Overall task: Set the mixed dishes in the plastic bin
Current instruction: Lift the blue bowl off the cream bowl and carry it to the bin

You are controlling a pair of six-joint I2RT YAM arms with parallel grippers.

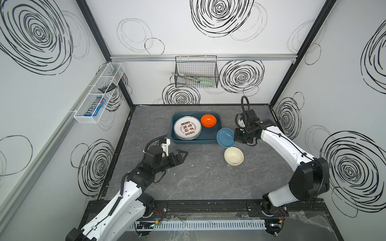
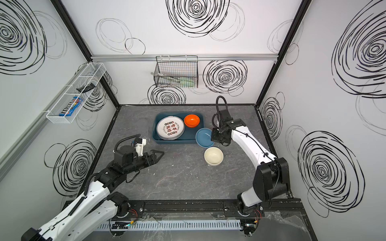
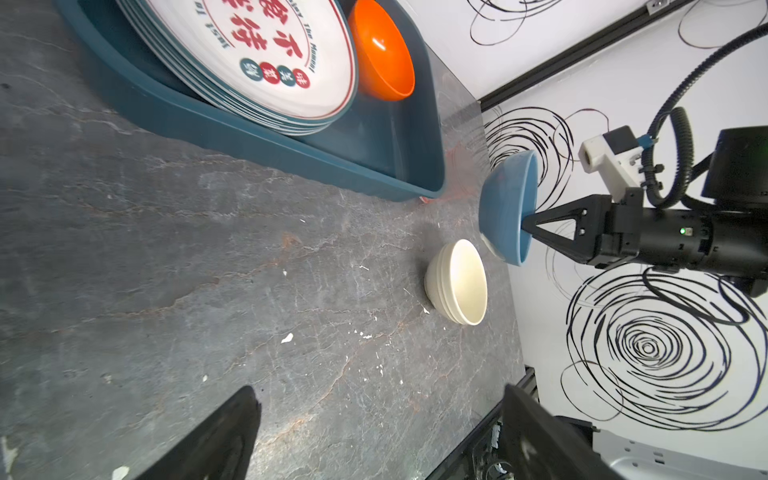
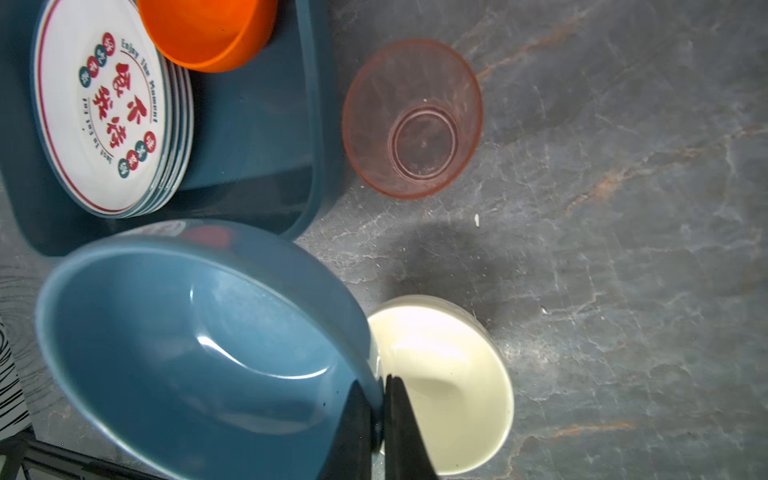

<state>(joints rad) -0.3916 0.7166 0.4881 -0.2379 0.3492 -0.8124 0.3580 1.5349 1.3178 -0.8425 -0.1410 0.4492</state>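
blue bowl (image 1: 225,136) is pinched at its rim by the right claw (image 4: 380,386), held off the worktop (image 1: 198,177) beside a corner of the bin (image 1: 194,142). best carried over the rim level, lowered beside the plates (image 1: 187,127), released low. left claw (image 3: 378,395) is spread wide, empty.

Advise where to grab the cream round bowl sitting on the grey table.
Probably best: pinch the rim wall of the cream round bowl, one finger inside, one outside, descending from above on the side facing the open left end effector. It sits upright, mouth up, with that side unobstructed; the blue round bowl is held close behind it.
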